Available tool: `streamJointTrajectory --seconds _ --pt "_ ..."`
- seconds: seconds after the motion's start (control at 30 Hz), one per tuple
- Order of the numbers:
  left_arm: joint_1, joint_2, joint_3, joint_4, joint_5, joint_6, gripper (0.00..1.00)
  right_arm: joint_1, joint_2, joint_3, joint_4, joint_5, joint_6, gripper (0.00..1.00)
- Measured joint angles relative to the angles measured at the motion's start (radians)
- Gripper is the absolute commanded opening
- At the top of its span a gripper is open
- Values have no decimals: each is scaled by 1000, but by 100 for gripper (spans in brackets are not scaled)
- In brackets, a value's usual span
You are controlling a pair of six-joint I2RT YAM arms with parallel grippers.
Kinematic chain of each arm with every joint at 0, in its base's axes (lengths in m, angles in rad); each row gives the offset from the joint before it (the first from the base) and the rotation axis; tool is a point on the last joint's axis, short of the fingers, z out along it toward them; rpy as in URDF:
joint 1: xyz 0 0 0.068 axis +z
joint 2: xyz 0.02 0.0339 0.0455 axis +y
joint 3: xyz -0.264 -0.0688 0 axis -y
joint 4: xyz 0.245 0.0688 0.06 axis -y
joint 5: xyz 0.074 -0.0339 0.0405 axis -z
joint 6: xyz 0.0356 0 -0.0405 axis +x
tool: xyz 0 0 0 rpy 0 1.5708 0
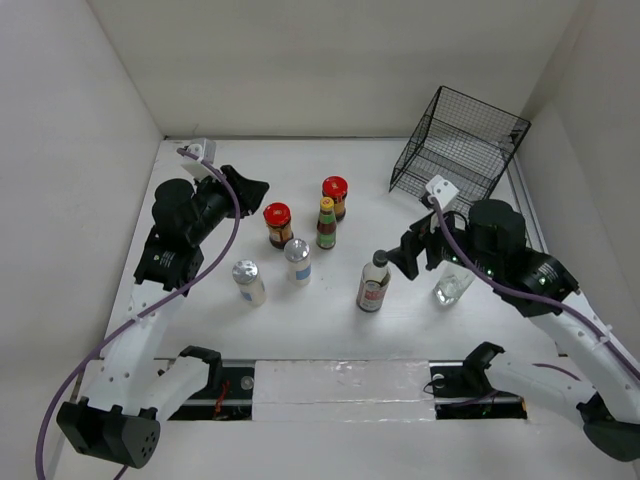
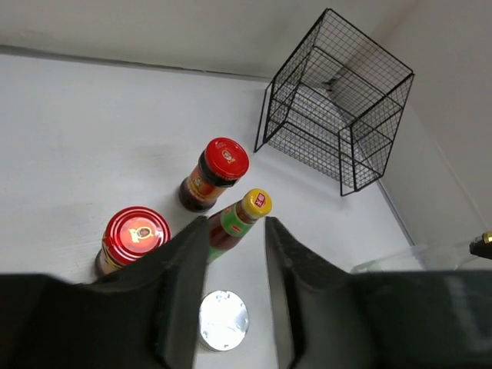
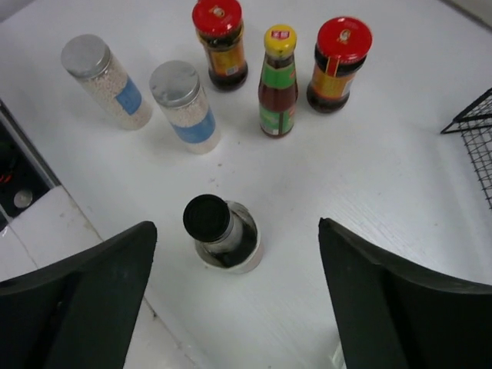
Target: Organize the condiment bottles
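Two red-lidded dark jars [image 1: 277,224] [image 1: 335,196] stand mid-table with the slim yellow-capped bottle [image 1: 326,222] between them. Two silver-capped white shakers [image 1: 247,281] [image 1: 298,262] stand nearer. The black-capped dark bottle [image 1: 374,282] stands to their right. The clear bottle [image 1: 452,285] is partly under my right arm. My left gripper [image 1: 248,187] is open and empty, raised left of the jars; in its wrist view [image 2: 235,227] the yellow-capped bottle [image 2: 240,219] and one shaker's cap [image 2: 223,320] show between the fingers. My right gripper [image 1: 398,256] is wide open and empty above the black-capped bottle [image 3: 221,233].
A black wire rack [image 1: 460,150] stands tilted at the back right corner, also in the left wrist view [image 2: 338,100]. White walls close in the table on three sides. The arm bases and a black rail run along the near edge [image 1: 340,385].
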Motion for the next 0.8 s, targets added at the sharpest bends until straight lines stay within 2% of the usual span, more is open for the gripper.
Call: streamJointTrajectory --seconds 0.07,0.1,0.3,0.4,0.8 --pt "0 0 0 0 0 1 47 8 14 0 -11 -12 -9 97" --pt "0 0 0 0 0 1 49 20 23 0 -15 -17 -13 97" --pt "0 0 0 0 0 0 51 89 94 -7 -25 -26 -28 98" --pt "0 0 0 0 0 1 55 92 119 -41 -16 -25 -27 96" --pt "0 0 -2 0 0 0 55 92 119 -186 123 43 24 69"
